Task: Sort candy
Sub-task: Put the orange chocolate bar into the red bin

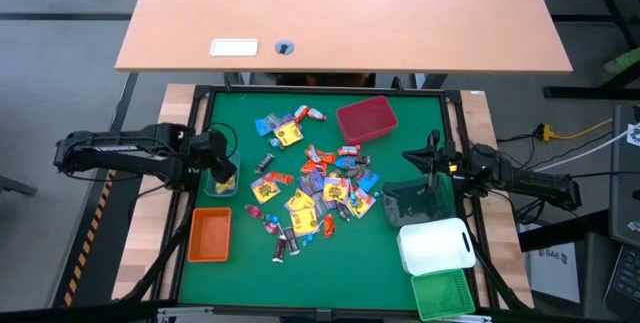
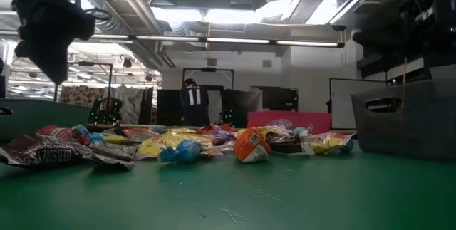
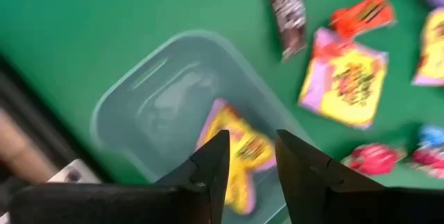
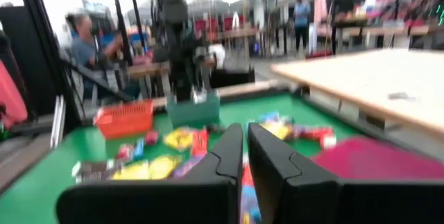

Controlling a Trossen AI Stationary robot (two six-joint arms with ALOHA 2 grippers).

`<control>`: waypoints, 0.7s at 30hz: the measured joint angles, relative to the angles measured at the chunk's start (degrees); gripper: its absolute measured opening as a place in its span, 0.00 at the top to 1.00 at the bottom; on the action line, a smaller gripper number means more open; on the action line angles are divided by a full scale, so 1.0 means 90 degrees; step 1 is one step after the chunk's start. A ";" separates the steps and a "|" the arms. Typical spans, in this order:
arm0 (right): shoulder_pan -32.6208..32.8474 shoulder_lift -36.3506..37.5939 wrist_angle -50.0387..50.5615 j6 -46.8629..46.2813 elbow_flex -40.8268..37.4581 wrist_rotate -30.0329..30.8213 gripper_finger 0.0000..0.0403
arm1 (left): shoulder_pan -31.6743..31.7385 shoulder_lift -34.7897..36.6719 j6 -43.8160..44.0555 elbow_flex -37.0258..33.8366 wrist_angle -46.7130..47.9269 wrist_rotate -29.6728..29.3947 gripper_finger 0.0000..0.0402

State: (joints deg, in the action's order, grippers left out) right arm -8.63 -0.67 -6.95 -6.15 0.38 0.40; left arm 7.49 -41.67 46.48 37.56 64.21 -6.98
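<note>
The candy (image 1: 315, 188) lies as a loose pile of small wrapped sweets in the middle of the green mat; the low view shows the pile (image 2: 185, 144) too. At the mat's left edge stands a clear bin (image 3: 125, 99) with a yellow candy (image 3: 239, 148) lying in it. My left gripper (image 3: 253, 158) hangs open just above that bin (image 1: 222, 178), pointing steeply down, with the yellow candy below the gap. At the mat's right edge my right gripper (image 1: 412, 157) moves level above the table, its fingers (image 4: 229, 154) shut and nothing between them.
A red bin (image 1: 366, 120) stands at the far right of the mat. An orange bin (image 1: 210, 235) is near left. A dark bin (image 1: 418, 201), a white bin (image 1: 436, 245) and a green bin (image 1: 443, 295) line the right side. Bare mat lies along the near edge.
</note>
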 joint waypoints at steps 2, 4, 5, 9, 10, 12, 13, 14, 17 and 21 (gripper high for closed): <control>0.0001 0.0000 -0.0358 0.0000 0.0000 0.0113 0.88 | -0.0001 0.0000 -0.0004 0.0000 -0.0333 0.0000 0.73; -0.0001 0.0000 -0.0733 0.0000 0.0000 0.0172 0.82 | 0.0000 0.0000 -0.0007 0.0000 -0.0710 -0.0034 0.73; -0.0001 0.0002 -0.0884 0.0000 0.0000 0.0173 0.78 | -0.0002 0.0000 -0.0010 0.0000 -0.0908 -0.0079 0.73; 0.0001 -0.0003 -0.1100 -0.0002 0.0099 0.0173 0.63 | 0.0000 -0.0001 -0.0200 0.0000 -0.1610 -0.0285 0.73; 0.0000 -0.0014 -0.1109 -0.0001 0.0158 0.0173 0.60 | -0.0002 -0.0002 -0.0303 0.0000 -0.1770 -0.0324 0.73; 0.0001 -0.0117 -0.1130 0.0000 0.0314 0.0171 0.54 | 0.0000 0.0000 -0.0498 0.0000 -0.2067 -0.0349 0.73; -0.0001 -0.0197 -0.1128 -0.0002 0.0394 0.0166 0.51 | -0.0002 -0.0002 -0.0575 0.0000 -0.2212 -0.0354 0.73; 0.0001 -0.0296 -0.1119 -0.0002 0.0484 0.0137 0.49 | -0.0002 -0.0002 -0.0662 0.0000 -0.2341 -0.0359 0.73; 0.0000 -0.0810 -0.1141 -0.0001 0.0840 0.0065 0.45 | -0.0002 -0.0001 -0.0835 0.0000 -0.2686 -0.0424 0.73; -0.0001 -0.1882 -0.1109 0.0002 0.1365 0.0129 0.44 | 0.0000 0.0000 -0.0899 0.0000 -0.3026 -0.0609 0.73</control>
State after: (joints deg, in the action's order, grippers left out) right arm -8.64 -17.60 -16.93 -6.13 12.67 1.56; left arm 7.48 -41.67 38.39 37.56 36.98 -12.46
